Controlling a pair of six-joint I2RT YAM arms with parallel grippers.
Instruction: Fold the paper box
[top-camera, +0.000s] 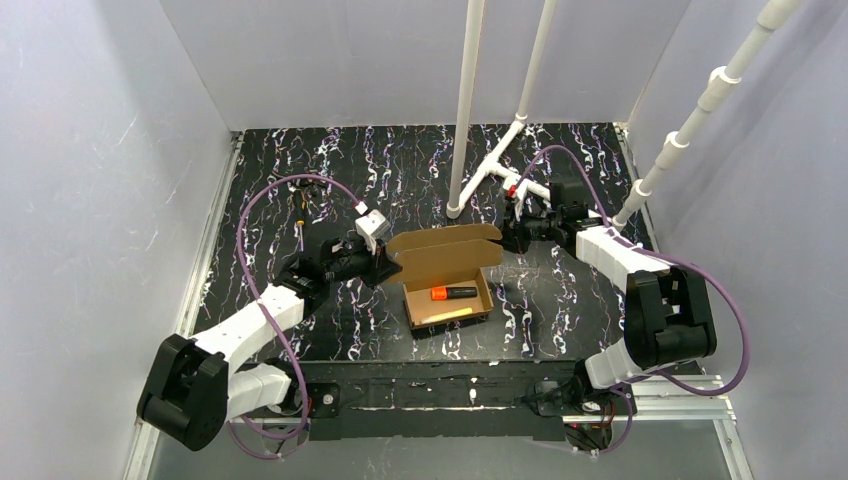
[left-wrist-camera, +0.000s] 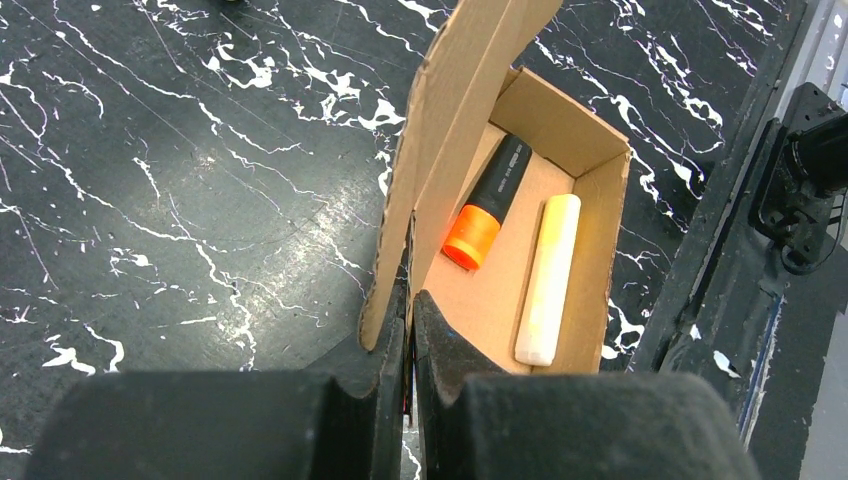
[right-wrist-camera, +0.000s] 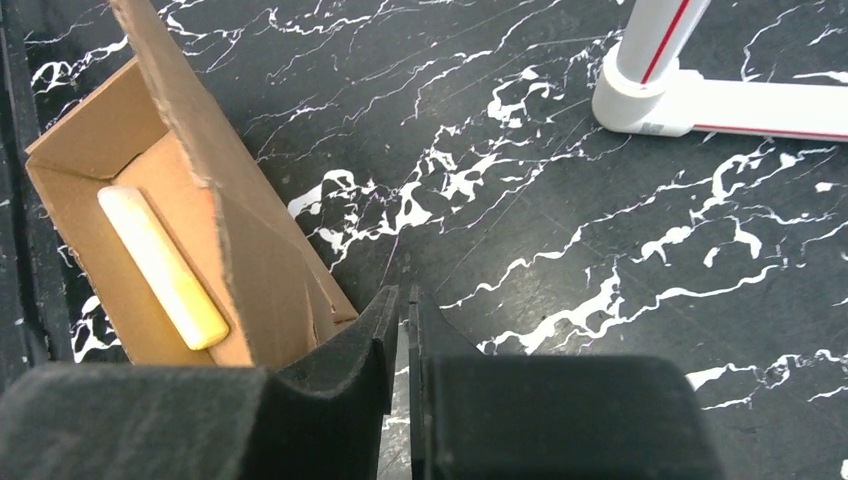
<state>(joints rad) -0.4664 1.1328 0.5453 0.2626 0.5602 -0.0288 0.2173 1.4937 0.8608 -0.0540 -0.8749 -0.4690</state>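
Arms, two, bolted at the near edge of the table (top-camera: 400, 170): left arm (top-camera: 240, 335), right arm (top-camera: 655, 315). Purple cables (top-camera: 290, 183), two, one looping over each arm (top-camera: 725, 310). Left gripper (left-wrist-camera: 409, 305): jaws closed on the left edge of the box's raised lid (top-camera: 445, 250). Right gripper (right-wrist-camera: 403, 292): jaws drawn almost together, nothing seen between them, tips just beside the lid's other end. Paper box (top-camera: 488, 300), one, brown cardboard, mid-table between the two grippers, tray folded, lid standing open on the far side. Contents, two, lying side by side: orange-capped black marker (left-wrist-camera: 487, 200); pale yellow marker (left-wrist-camera: 548, 280). From the right wrist, the lid hides the orange-capped one. White pipes, three, rising beyond the box: (top-camera: 466, 110), (top-camera: 538, 60), (top-camera: 690, 125).
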